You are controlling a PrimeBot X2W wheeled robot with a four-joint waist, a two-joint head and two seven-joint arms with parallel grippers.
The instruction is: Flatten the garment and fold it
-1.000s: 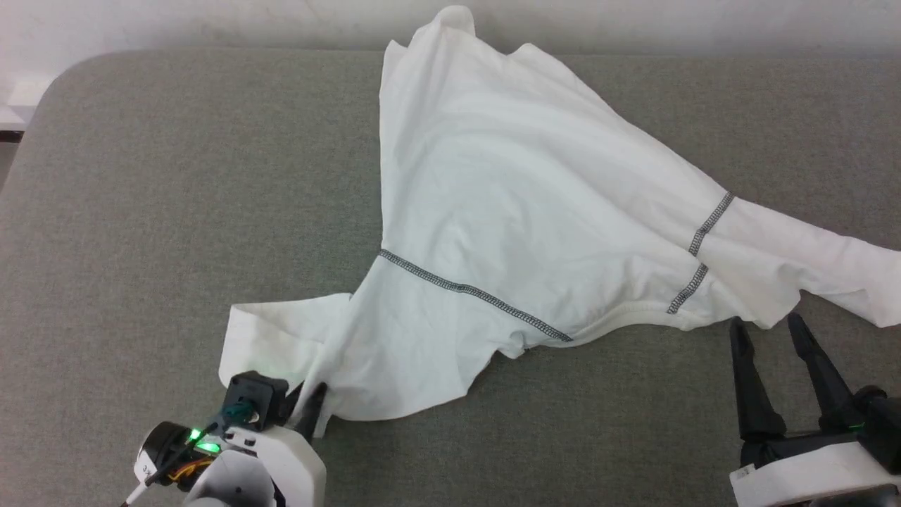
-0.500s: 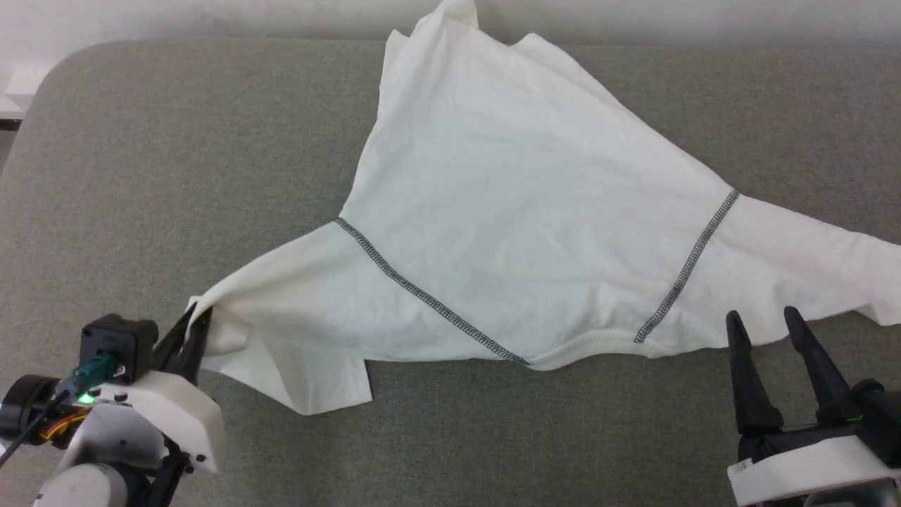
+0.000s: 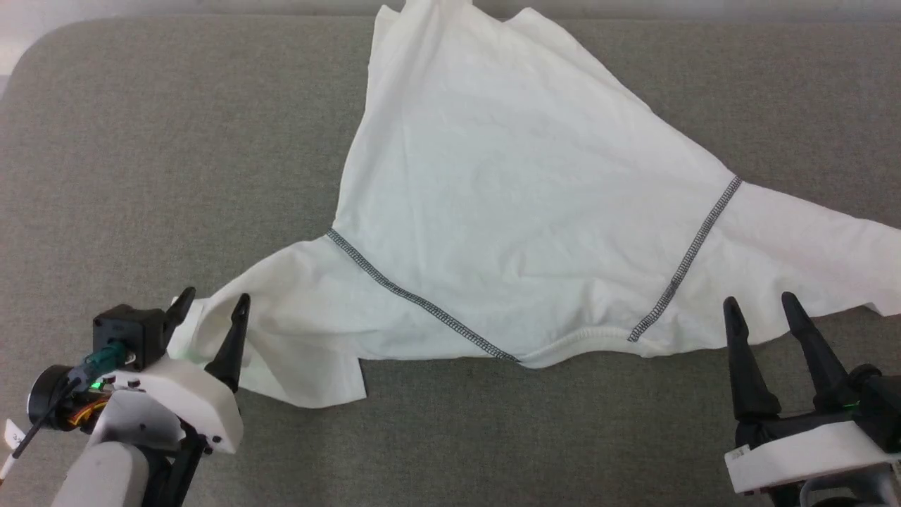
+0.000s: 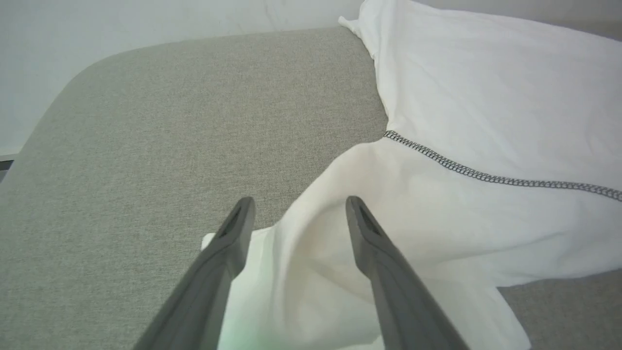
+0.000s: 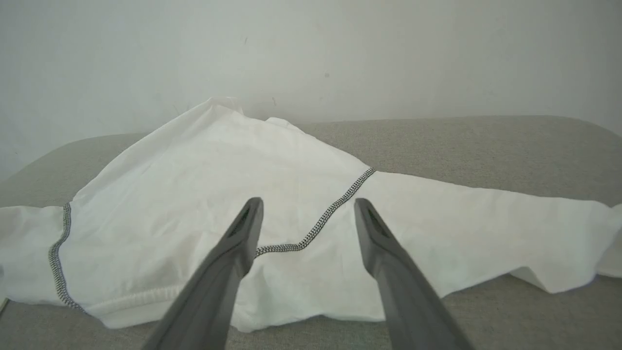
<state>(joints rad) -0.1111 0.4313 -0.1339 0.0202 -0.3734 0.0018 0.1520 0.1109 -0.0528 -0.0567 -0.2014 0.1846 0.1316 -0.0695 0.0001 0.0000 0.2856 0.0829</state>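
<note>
Grey, felt-like cloth covers the round-cornered counter [image 3: 141, 141], which stands against a pale plain wall [image 5: 311, 48]. The white thin-fabric T-shirt with dark grey zigzag stitching [image 3: 507, 211] lies spread across the middle and right of the counter. Its body narrows towards the far edge, where it reaches the wall. Its ribbed neckline [image 3: 577, 341] faces the robot, and a sleeve stretches out to each side. One zigzag seam [image 3: 415, 299] runs from the left underarm to the neckline, and another [image 3: 686, 257] crosses the right shoulder.

The left pincer [image 3: 214, 301] stands wide at the end of the left sleeve, with a soft fold of cloth lying between and under its dark fingers, unpinched. The right pincer [image 3: 759, 303] is also spread wide and grips nothing. Its tips are at the near edge of the right sleeve, just beside the right seam's lower end.
</note>
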